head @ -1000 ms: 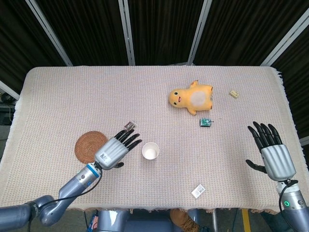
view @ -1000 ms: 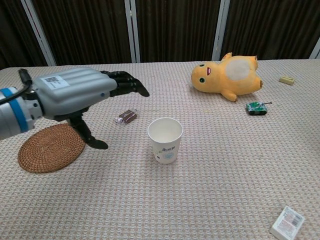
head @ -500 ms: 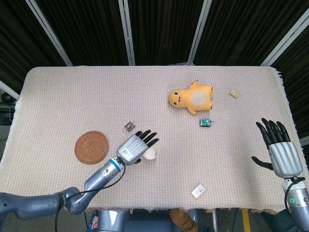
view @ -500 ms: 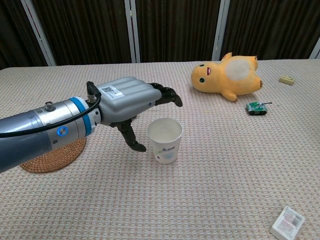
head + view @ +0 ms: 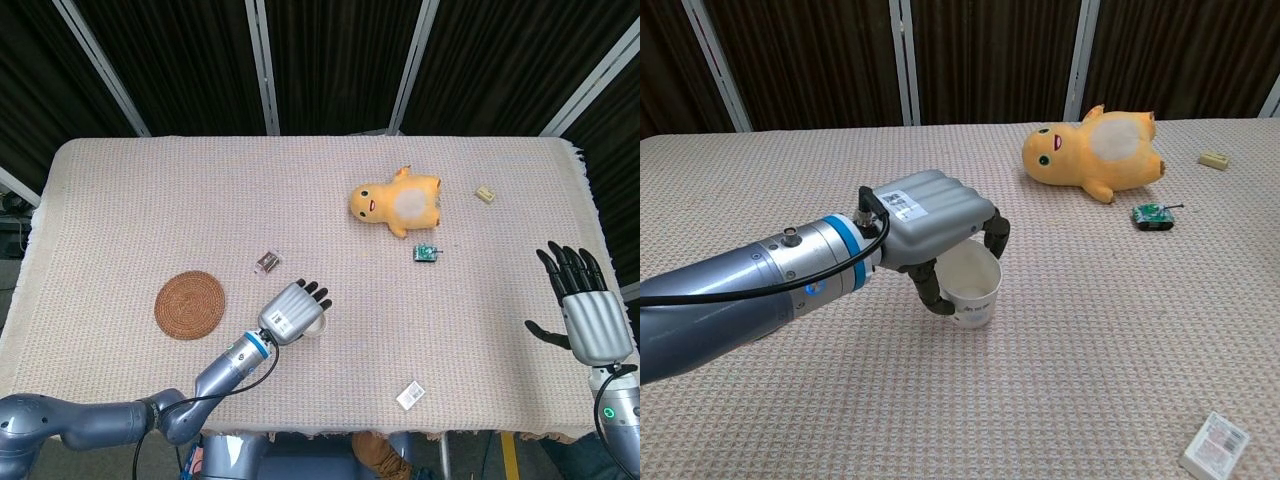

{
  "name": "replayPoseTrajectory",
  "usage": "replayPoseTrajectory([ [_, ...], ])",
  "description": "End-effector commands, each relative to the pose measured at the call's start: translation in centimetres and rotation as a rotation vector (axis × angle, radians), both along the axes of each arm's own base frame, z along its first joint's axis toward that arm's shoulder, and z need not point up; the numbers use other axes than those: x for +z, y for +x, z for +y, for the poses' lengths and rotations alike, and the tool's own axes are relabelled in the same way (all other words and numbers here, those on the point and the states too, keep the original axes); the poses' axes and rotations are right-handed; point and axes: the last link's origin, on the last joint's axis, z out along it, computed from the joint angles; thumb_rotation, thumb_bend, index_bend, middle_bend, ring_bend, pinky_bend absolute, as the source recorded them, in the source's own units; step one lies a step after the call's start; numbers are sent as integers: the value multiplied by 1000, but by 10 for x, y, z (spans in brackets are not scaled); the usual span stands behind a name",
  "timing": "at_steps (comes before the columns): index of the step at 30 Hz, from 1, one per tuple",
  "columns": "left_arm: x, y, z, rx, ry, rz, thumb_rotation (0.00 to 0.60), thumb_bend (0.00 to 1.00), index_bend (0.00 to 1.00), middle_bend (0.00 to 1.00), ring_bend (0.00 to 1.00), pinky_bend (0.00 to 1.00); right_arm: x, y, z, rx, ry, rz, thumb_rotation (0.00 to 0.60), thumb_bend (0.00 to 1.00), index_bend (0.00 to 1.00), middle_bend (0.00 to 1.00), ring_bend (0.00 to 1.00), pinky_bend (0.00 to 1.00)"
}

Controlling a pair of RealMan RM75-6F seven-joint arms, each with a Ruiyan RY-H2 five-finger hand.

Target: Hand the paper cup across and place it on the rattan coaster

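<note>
A white paper cup (image 5: 975,287) stands upright on the cloth-covered table, near the front middle. My left hand (image 5: 937,222) is wrapped around it from the left, with the thumb (image 5: 933,297) on the near side and the fingers (image 5: 996,233) curled over the far rim. From the head view the left hand (image 5: 293,312) hides most of the cup (image 5: 317,327). The round rattan coaster (image 5: 190,305) lies flat to the left of the cup; in the chest view my forearm hides it. At the table's right edge my right hand (image 5: 586,312) is raised, open and holding nothing.
A yellow plush duck (image 5: 397,205) lies at the back right with a small green toy tank (image 5: 426,252) in front of it. A wrapped candy (image 5: 267,263) sits to the right of the coaster and slightly further back. There is a white packet (image 5: 410,395) near the front edge and a beige block (image 5: 485,195) at the far right.
My left hand has moved right from beside the coaster to the cup and curled its fingers around it. The right hand has drifted slightly right and back.
</note>
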Motion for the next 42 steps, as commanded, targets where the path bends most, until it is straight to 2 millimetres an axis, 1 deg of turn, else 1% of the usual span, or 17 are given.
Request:
replayPoseTrajectory([
  [1,0,2,-1,-4,10,-3,600,152,427,331,313,462,1,0,0,2,-2,-1,600,0,0,0,0,0],
  [5,12,7,2,-6,38,-34,600,152,428,328,312,462,2,0,1,5,-1,-6,600,0,0,0,0,0],
  [8,31,7,7,2,75,-64,600,150,428,327,311,462,2,2,2,11,2,-8,600,0,0,0,0,0],
  [11,59,0,14,28,125,-79,600,149,428,327,311,462,2,4,4,21,4,-11,600,0,0,0,0,0],
  [13,75,-9,18,53,152,-71,600,150,427,327,311,462,2,5,6,26,6,-13,600,0,0,0,0,0],
  [17,112,-38,23,134,194,-45,600,149,424,326,311,462,0,9,10,41,13,-14,600,0,0,0,0,0],
  [20,129,-62,22,185,210,-14,600,150,422,327,311,462,-1,11,12,50,18,-15,600,0,0,0,0,0],
  [23,142,-96,20,267,208,37,600,149,422,326,311,462,-3,14,14,58,22,-15,600,0,0,0,0,0],
  [25,147,-115,18,318,197,57,600,149,420,327,311,463,-3,16,15,63,23,-16,600,0,0,0,0,0],
  [29,150,-140,17,389,172,71,600,149,416,329,312,464,-5,18,17,71,26,-15,600,0,0,0,0,0],
  [31,149,-146,17,408,160,66,600,149,415,328,312,464,-6,19,18,74,29,-14,600,0,0,0,0,0],
  [42,138,-161,19,431,136,84,600,147,406,318,308,459,-7,18,17,64,26,-7,600,0,0,0,0,0],
])
